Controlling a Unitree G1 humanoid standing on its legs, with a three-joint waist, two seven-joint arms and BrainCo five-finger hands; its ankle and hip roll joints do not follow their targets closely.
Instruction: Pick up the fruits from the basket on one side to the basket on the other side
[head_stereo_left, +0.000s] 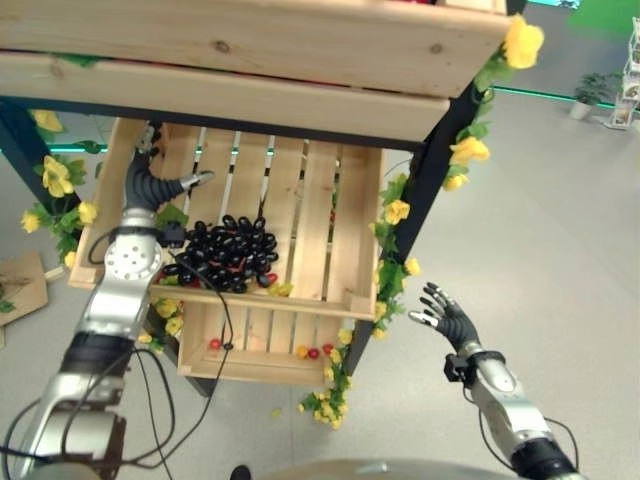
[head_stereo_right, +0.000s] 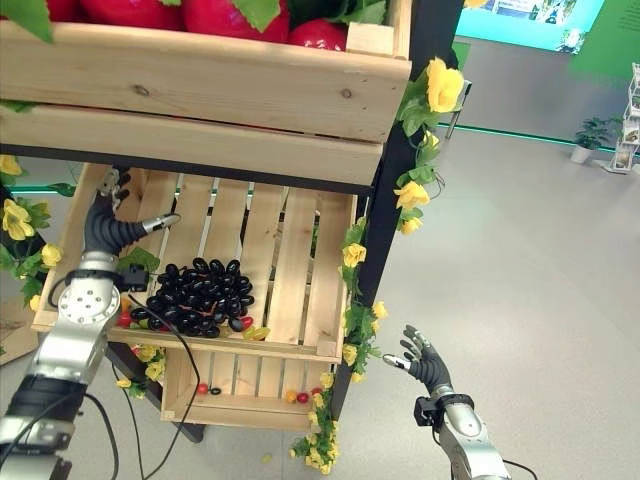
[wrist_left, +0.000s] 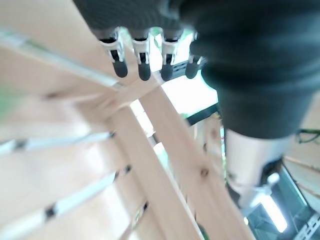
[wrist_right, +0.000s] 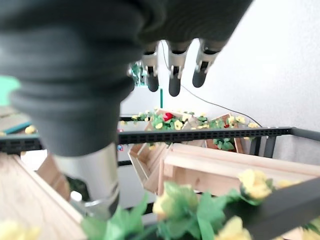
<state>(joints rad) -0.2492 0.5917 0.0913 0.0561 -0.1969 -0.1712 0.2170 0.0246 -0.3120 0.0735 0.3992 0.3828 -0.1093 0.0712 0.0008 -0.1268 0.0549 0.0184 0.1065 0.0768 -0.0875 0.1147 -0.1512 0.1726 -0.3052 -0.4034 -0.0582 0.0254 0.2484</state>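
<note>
Left hand (head_stereo_left: 150, 183) up inside the middle crate (head_stereo_left: 345, 298), fingers loose, holding nothing.
Grapes (head_stereo_left: 225, 252), a dark heap with a few red fruits at its edge, lie on the slats at the hand's 5 o'clock, apart from it. Right hand (head_stereo_left: 448, 316) hangs over the floor at the crate's 4 o'clock, fingers spread and empty (well clear of the yellow flowers (head_stereo_left: 396, 212)). A lower crate (head_stereo_left: 250, 362) holds small red fruits.

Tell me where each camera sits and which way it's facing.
Left eye view: head, looking down at the crate of dark grapes; left hand inside, right hand beside the stand.
Right eye view: same scene, slightly offset.
Left wrist view: along its fingers, crate slats beyond.
Right wrist view: along its fingers, toward flowered shelving.
</note>
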